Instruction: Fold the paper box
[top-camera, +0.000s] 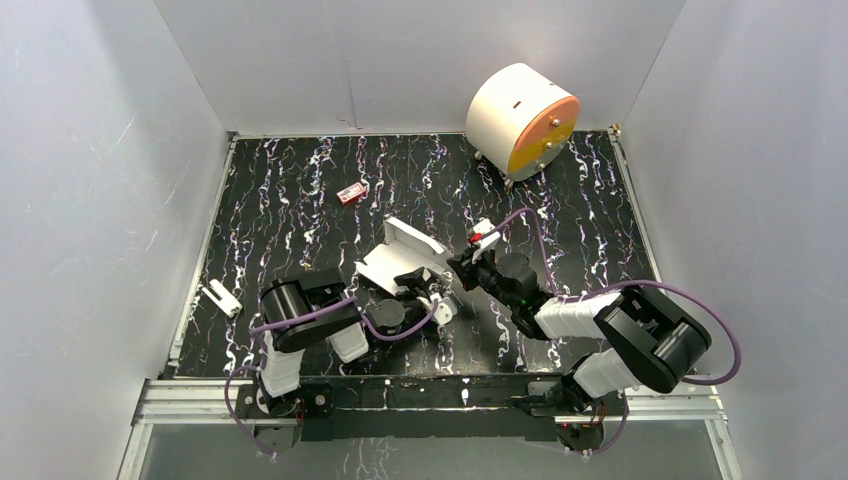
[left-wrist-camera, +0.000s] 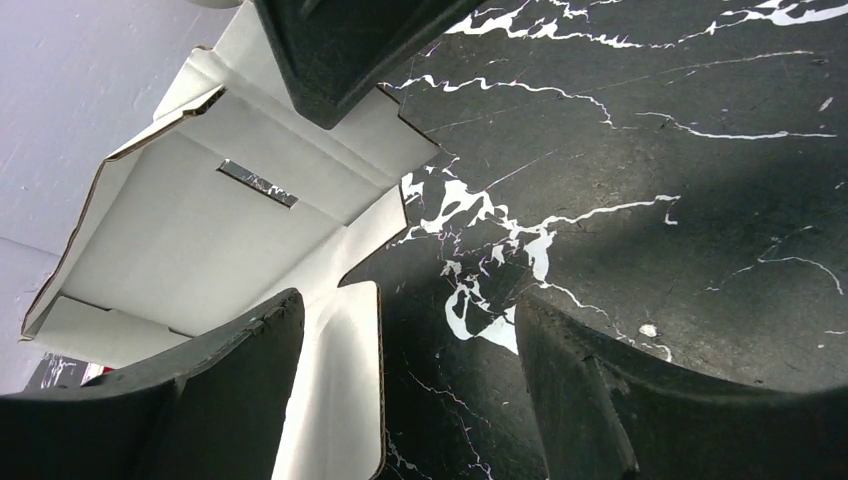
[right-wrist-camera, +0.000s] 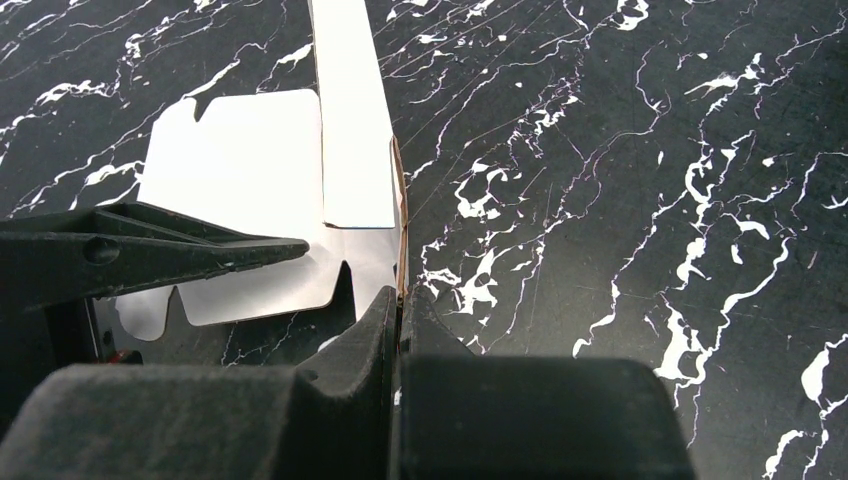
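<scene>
The paper box (top-camera: 405, 255) lies half-folded mid-table, white thin cardboard with raised walls and loose flaps. In the left wrist view its inside (left-wrist-camera: 180, 230) shows a slot, and one flap runs down beside my left finger. My left gripper (top-camera: 428, 298) (left-wrist-camera: 410, 330) is open at the box's near side, with only that flap's edge and bare table between its fingers. My right gripper (top-camera: 462, 265) (right-wrist-camera: 400, 300) is shut on the thin edge of an upright box wall (right-wrist-camera: 355, 120). A flat panel (right-wrist-camera: 250, 170) lies to its left.
A big white cylinder with an orange face (top-camera: 520, 120) stands at the back right. A tiny red item (top-camera: 351, 193) lies behind the box. A small white piece (top-camera: 221, 298) sits by the left table edge. Grey walls enclose the black marbled table (top-camera: 300, 220).
</scene>
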